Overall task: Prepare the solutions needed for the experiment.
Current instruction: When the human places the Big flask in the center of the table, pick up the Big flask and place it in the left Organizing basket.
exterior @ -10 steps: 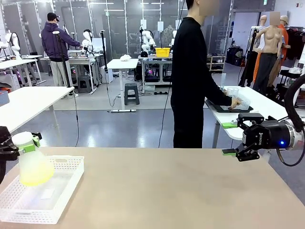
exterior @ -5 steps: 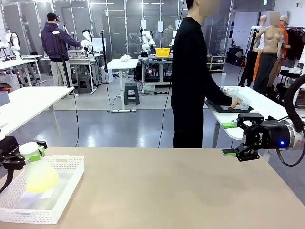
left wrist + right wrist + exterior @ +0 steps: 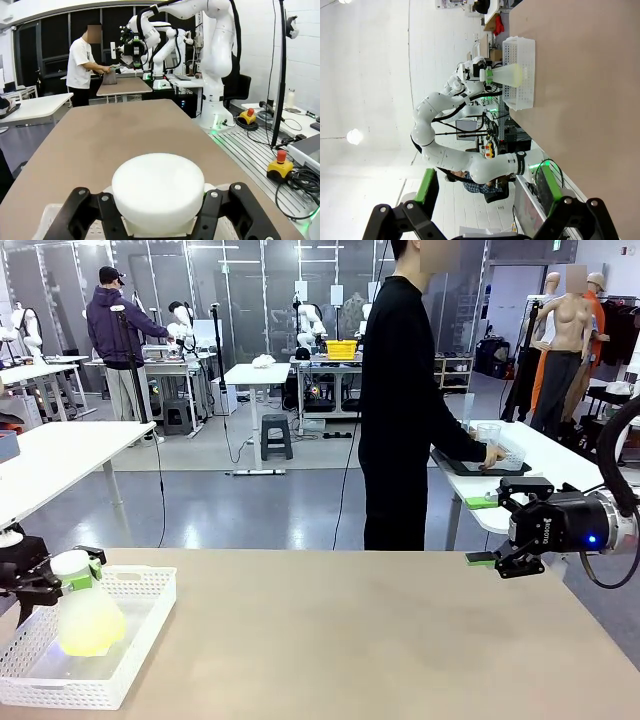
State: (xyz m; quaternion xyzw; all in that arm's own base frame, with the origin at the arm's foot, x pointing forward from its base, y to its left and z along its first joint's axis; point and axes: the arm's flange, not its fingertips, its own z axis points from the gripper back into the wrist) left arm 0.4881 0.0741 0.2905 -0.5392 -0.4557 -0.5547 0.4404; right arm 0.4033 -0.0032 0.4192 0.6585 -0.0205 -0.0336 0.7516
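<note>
Over latticed white tray [image 3: 140, 635], left gripper [image 3: 62, 575] clamps frosted conical flask [image 3: 88, 620].

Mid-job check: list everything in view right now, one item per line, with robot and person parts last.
flask: one, frosted, pale yellow-green solution inside, white cap, held above the basket.
basket: one, white, mesh-walled, table's left near corner.
table: one, tan, in front of the robot.
left tool: black with green pads, shut on the flask's neck.
right tool: black, open, holding nothing, at the table's right edge.
person: one, black clothing, standing beyond the table, hand at a side table.
</note>
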